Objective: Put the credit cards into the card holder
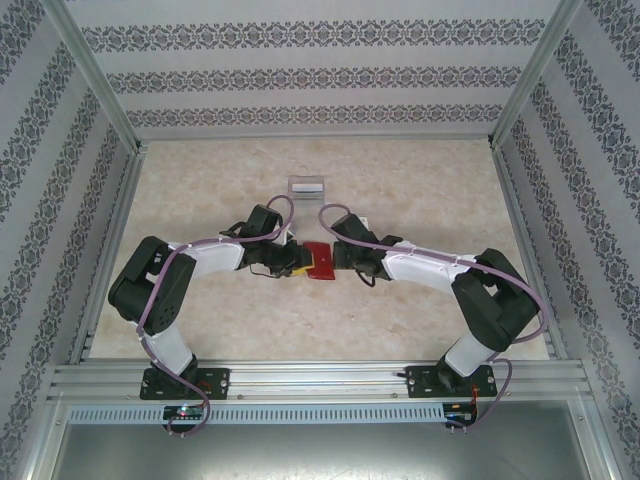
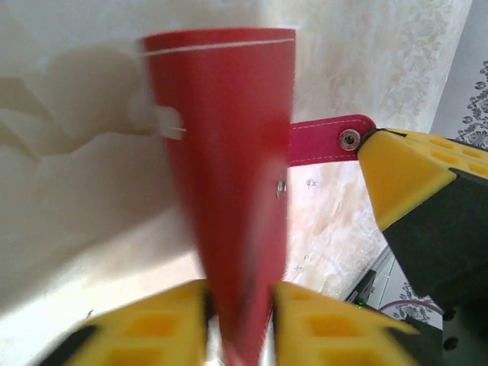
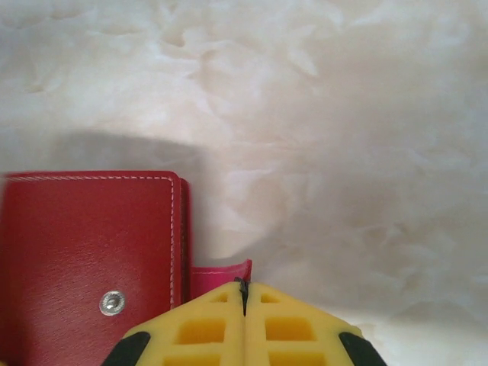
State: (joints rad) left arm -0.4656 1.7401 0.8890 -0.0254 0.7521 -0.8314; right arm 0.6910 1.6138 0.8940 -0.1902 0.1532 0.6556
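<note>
Your right gripper [image 3: 243, 293] clamps the snap strap [image 3: 221, 272] of the red wallet [image 3: 84, 244]; your left gripper [image 2: 240, 320] straddles it, jaws narrow, grip unclear; the card holder [image 1: 306, 186] stands beyond, midway between both arms

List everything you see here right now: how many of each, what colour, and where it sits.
Card holder: one, clear with a whitish strip, far middle of the table.
Wallet: one, red with a snap strap, table centre, between the two grippers.
Table: one, beige marbled, under everything.
Left gripper: one, yellow fingers, one on each side of the wallet's edge.
Right gripper: one, yellow fingers, shut on the wallet's strap.
</note>
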